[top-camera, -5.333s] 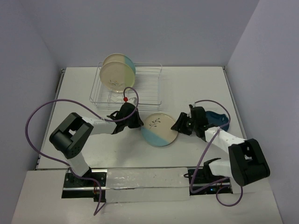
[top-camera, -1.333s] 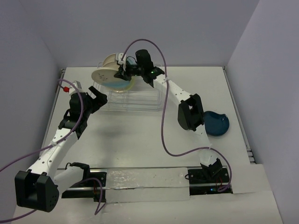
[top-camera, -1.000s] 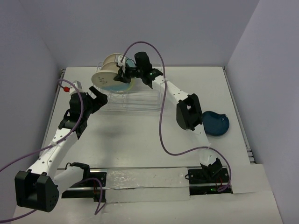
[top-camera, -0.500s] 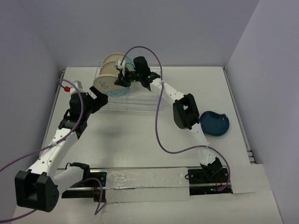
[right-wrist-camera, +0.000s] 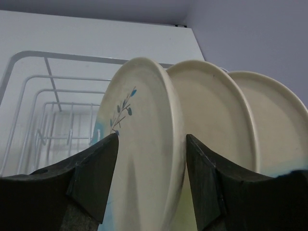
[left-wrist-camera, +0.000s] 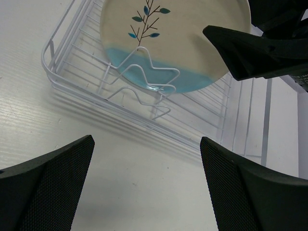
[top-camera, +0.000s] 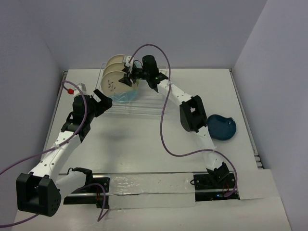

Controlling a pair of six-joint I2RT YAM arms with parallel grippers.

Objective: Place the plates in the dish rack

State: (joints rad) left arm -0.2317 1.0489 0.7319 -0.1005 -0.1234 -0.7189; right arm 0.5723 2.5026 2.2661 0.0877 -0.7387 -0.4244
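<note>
Three cream plates stand on edge at the left end of the wire dish rack. The front one has a light-blue segment and a sprig motif; it also shows in the left wrist view. In the right wrist view it stands before the second and third plates. My right gripper straddles the front plate's rim, jaws apart. A dark blue plate lies flat on the table at the right. My left gripper is open and empty before the rack's left front corner.
The rack's right half holds no plates. The rack's wire wall and upright dividers are just ahead of my left gripper. Walls close the table at the back and both sides. My right finger shows in the left wrist view.
</note>
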